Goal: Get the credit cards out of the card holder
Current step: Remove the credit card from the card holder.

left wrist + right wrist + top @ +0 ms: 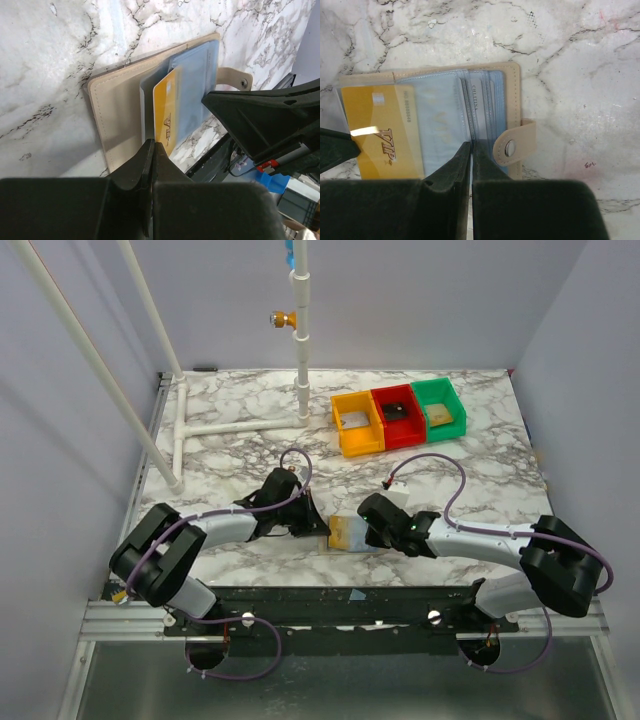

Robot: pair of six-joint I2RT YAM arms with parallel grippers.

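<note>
The card holder (358, 539) lies open on the marble near the front edge, a beige cover (117, 110) with pale blue clear sleeves (440, 115) and a snap strap (512, 146). A yellow VIP card (380, 130) sticks out of a sleeve on its left side (166, 107). My left gripper (153, 146) is shut at that card's outer edge, its dark finger (334, 149) lying over the card's left end. My right gripper (471, 145) is shut on the right edge of the blue sleeves, beside the strap. From above, both grippers (322, 527) (372, 530) are at opposite sides of the holder.
Yellow (360, 446), red (403, 437) and green (446, 428) bins stand in a row at the back right, each with something small inside. A white pipe frame (215, 428) lies at the back left. The table's front edge runs just below the holder.
</note>
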